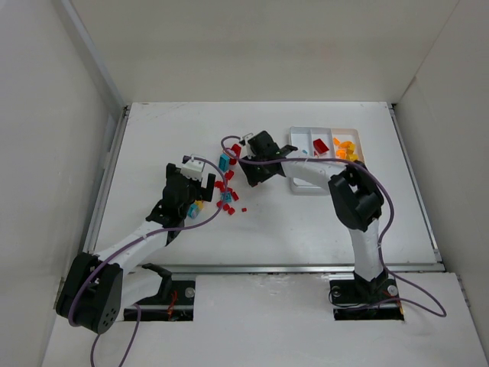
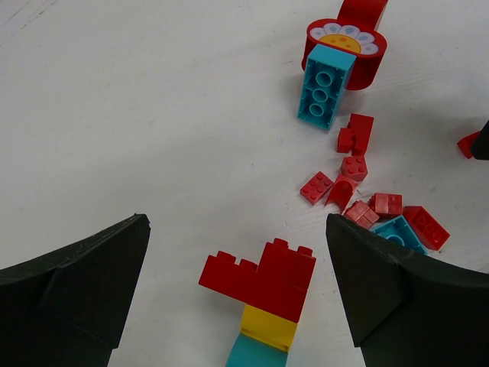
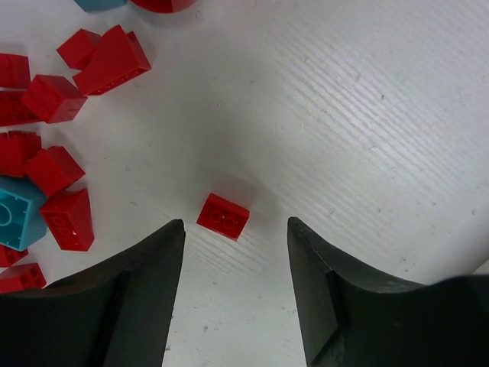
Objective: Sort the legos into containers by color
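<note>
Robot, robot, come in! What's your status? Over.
Left gripper open, over stacked red, yellow and teal plastic bricks. Right gripper open, straddling small red plastic brick on white table. Nothing blocking it.

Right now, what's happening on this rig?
Two arms are sorting lego bricks by colour into a white three-compartment tray. The right gripper hangs open over a small red brick lying on the table between its fingertips, not gripped. The left gripper is wide open above a stack of red, yellow and teal bricks. The tray holds a red piece and some orange ones; the rest lie in a loose pile mid-table.
</note>
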Robot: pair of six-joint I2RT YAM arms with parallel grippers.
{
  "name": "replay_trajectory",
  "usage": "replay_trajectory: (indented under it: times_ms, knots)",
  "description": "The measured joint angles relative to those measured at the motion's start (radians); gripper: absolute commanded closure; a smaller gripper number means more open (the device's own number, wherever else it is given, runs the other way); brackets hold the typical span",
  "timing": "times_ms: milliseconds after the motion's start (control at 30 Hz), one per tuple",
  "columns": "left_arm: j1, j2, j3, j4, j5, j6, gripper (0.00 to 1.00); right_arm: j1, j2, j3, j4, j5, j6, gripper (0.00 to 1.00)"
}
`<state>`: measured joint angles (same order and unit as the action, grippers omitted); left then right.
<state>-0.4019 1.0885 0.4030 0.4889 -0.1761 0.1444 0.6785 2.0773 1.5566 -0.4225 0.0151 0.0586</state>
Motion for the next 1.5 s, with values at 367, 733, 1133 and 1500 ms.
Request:
replay_trajectory:
  times_ms: [367, 733, 1133, 1500]
  knots:
    - [0.0, 0.0, 0.0, 0.0, 0.007, 0.0, 0.0, 0.011, 0.034, 0.003, -0.026, 0.001, 0.013, 0.44]
    - [0.0, 0.0, 0.0, 0.0, 0.008, 0.0, 0.0, 0.016, 0.061, 0.041, -0.026, 0.004, 0.021, 0.7]
    - [0.0, 0.0, 0.0, 0.002, 0.03, 0.01, 0.0, -0.012, 0.04, 0.037, -0.033, -0.01, 0.046, 1.0]
    - [0.0, 0.07, 0.031, -0.015, 0.145, 0.058, 0.14, -0.343, -0.286, -0.074, 0.021, 0.091, 0.097, 1.0]
